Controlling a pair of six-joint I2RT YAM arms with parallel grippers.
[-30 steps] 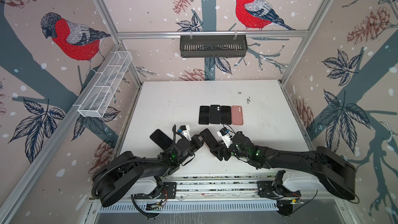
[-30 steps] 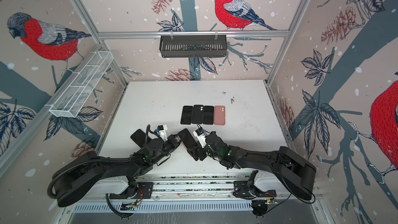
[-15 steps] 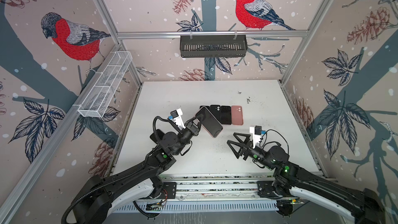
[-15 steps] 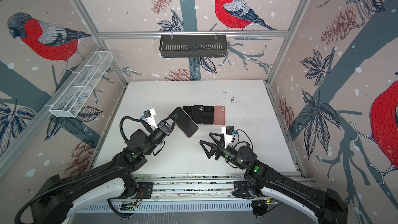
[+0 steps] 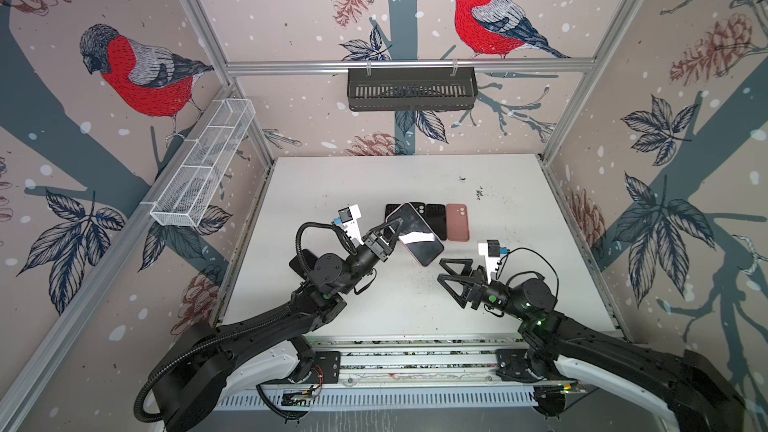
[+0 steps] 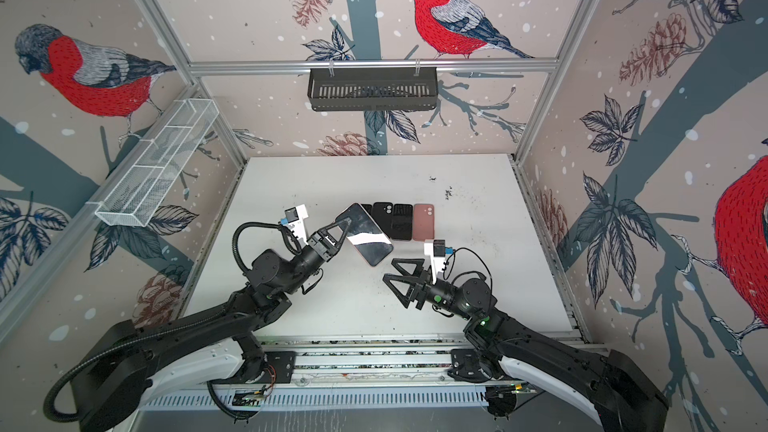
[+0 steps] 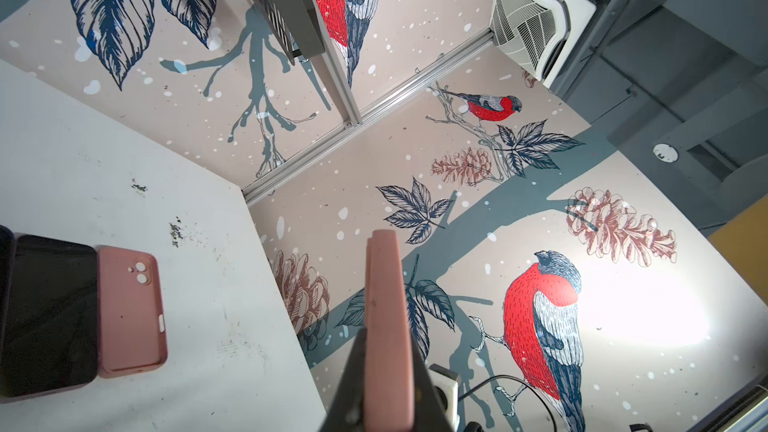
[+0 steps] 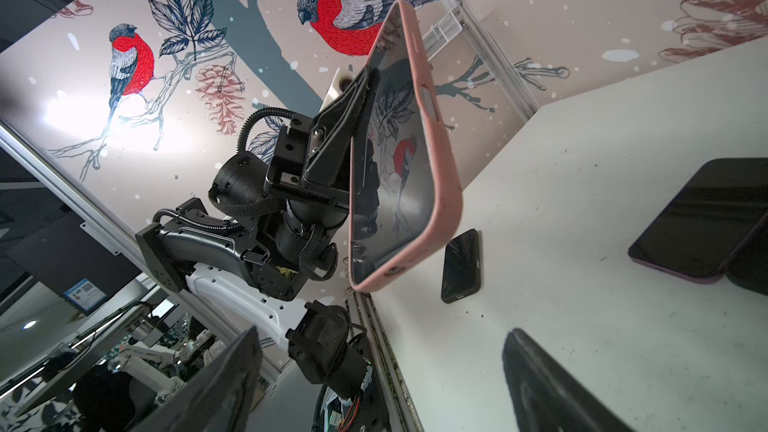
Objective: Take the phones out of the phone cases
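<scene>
Phone is sitting fully seated in its pink phone case, hanging tilted in the air above the table with the screen facing up. Left gripper is clenching it across screen and case back at 1 long edge. Right gripper is gaping empty near the phone's near end, not touching. Judgement: the right jaws should be catching the case lip at a free corner, away from the left pinch, and peeling it back while the left is holding steady over the table. Behind, 3 dark phones or cases and 1 empty pink case are lying in a row. Against 1 second ago: both grippers were huddling low at the front edge. Now the left is carrying the phone higher and farther back, and the right is standing apart.
</scene>
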